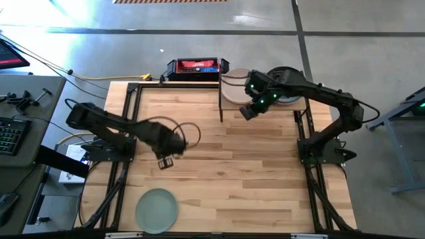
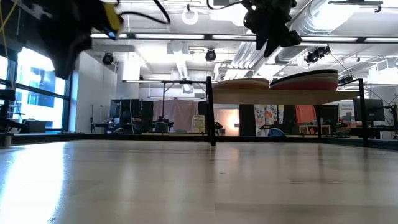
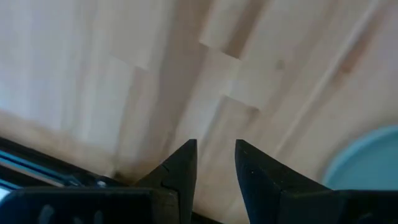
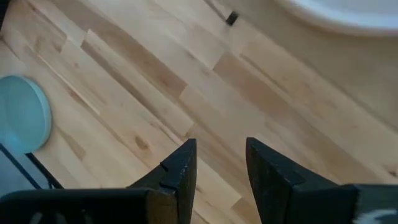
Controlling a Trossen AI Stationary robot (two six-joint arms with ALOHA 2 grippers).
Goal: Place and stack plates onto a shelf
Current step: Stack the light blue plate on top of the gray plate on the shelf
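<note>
Sage green plate: lies flat on the counter at the lower left of the high view, near the front edge, alone and touching nothing; a pale blue-green arc of it shows at the right edge of the left wrist view and at the left edge of the right wrist view.
Left hand: hangs over the counter left of centre in the high view, above bare wood; its fingers stand a little apart with nothing between them; the sage green plate is well apart from it, nearer the front edge.
Right hand: in the upper middle of the high view, just in front of the shelf's near edge and raised above it; its fingers are apart and empty, over bare counter planks.
Shelf: light wood panel on black posts at the upper right of the high view, at the counter's far edge; in the low view it shows right of centre.
Stacked plates: two piles side by side on the shelf, a pale one on the picture's left and a dark-topped one on its right; in the low view the piles overlap; how many plates each holds I cannot tell.
Black-and-red box: beyond the counter's far edge, top centre of the high view.
</note>
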